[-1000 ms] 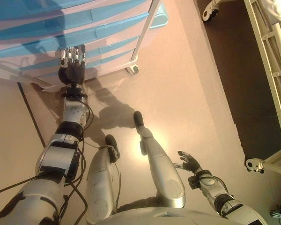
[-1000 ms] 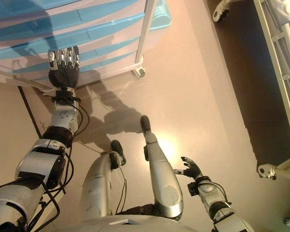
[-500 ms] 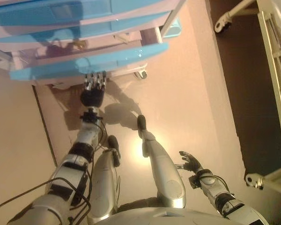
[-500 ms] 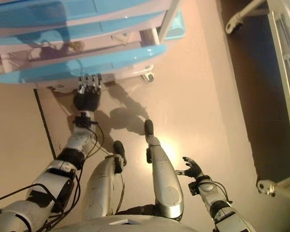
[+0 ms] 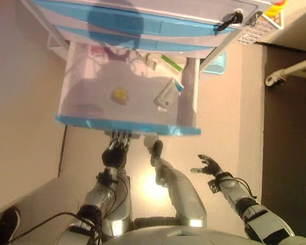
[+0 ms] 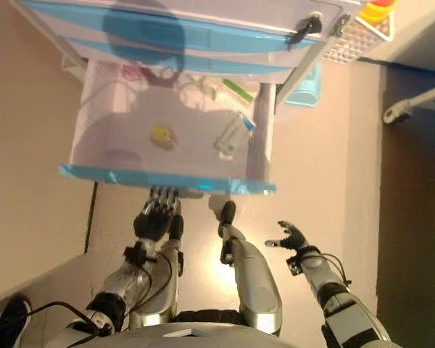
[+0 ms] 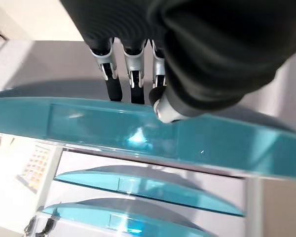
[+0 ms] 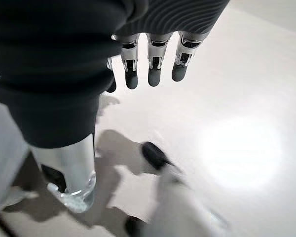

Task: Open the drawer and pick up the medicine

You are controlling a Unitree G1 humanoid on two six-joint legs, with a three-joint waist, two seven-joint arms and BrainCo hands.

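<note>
Drawer point(image 5: 127, 125) stands pulled well out of the cabinet point(image 5: 143, 20). Our left hand point(image 6: 154, 217) sits at its blue front lip, fingers point(image 7: 111, 81) hooked over the edge from below, thumb against the front; it grips the drawer front. Our right hand point(image 5: 208, 166) hangs at our side above the floor, well apart from the drawer, fingers relaxed and spread, holding nothing.

Medicine: we judge it to be the white box point(image 5: 167, 94) lying tilted near the drawer's right wall. A small yellow item point(image 5: 120, 96) lies mid-floor, and a green stick point(image 5: 171, 62) and loose clutter sit at the back under the upper drawers.

Risks, as we judge them:
- More pull could run the drawer off its rails and tip the contents.
- Releasing abruptly may let it roll back.
- The box lies close to the right wall, so fingers may jam there or push it away.
- Wrong item picked: yellow item near.

Room: open drawer floor left of the box; upper drawers overhang the back. Clear space around the right hand.
</note>
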